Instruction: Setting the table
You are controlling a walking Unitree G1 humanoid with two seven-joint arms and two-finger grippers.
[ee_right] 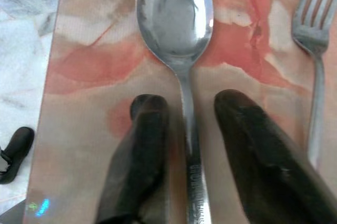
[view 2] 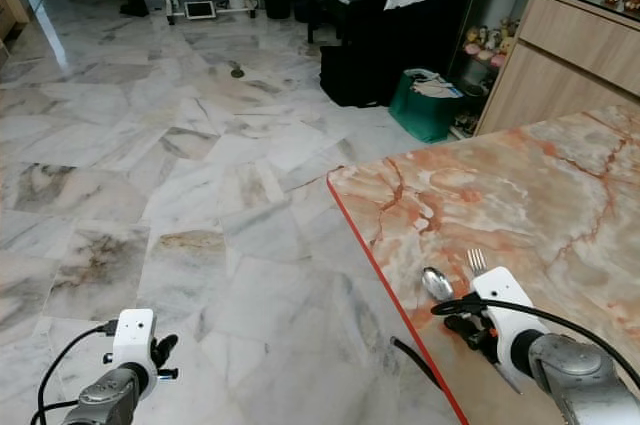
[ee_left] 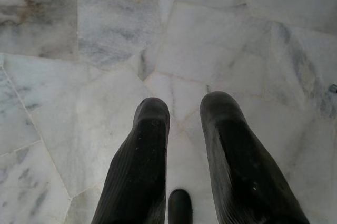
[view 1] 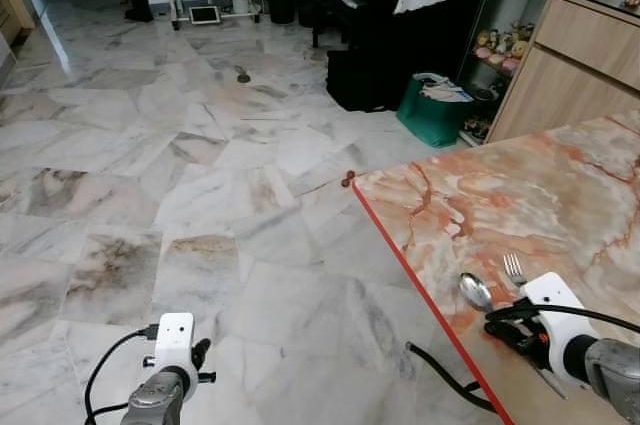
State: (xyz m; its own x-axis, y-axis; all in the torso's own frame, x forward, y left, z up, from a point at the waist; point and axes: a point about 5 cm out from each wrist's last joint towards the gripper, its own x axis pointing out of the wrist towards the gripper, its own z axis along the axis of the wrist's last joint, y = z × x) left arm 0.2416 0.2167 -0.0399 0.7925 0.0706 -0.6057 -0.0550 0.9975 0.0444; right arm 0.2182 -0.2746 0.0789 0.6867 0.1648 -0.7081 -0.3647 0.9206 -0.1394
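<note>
Your right gripper [ee_right: 184, 145] sits low over the orange-veined marble table [view 1: 560, 195] near its red left edge, black fingers parted narrowly astride the handle of the shiny steel spoon [ee_right: 176, 18]. A steel fork [ee_right: 316, 39] lies just beside the spoon. Your left gripper [ee_left: 184, 129] hangs slightly open over the grey marble floor [view 1: 200, 195], holding nothing.

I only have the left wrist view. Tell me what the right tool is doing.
Observer: The right tool is low over the table, its open fingers either side of a spoon handle.
Operator: Report what lies next to the spoon.
Observer: A fork lies alongside it, farther from the table's red edge, tines pointing the same way as the bowl.
Operator: Place my left tool against that table.
Observer: The left tool hangs over the marble floor, off the table's left side.
</note>
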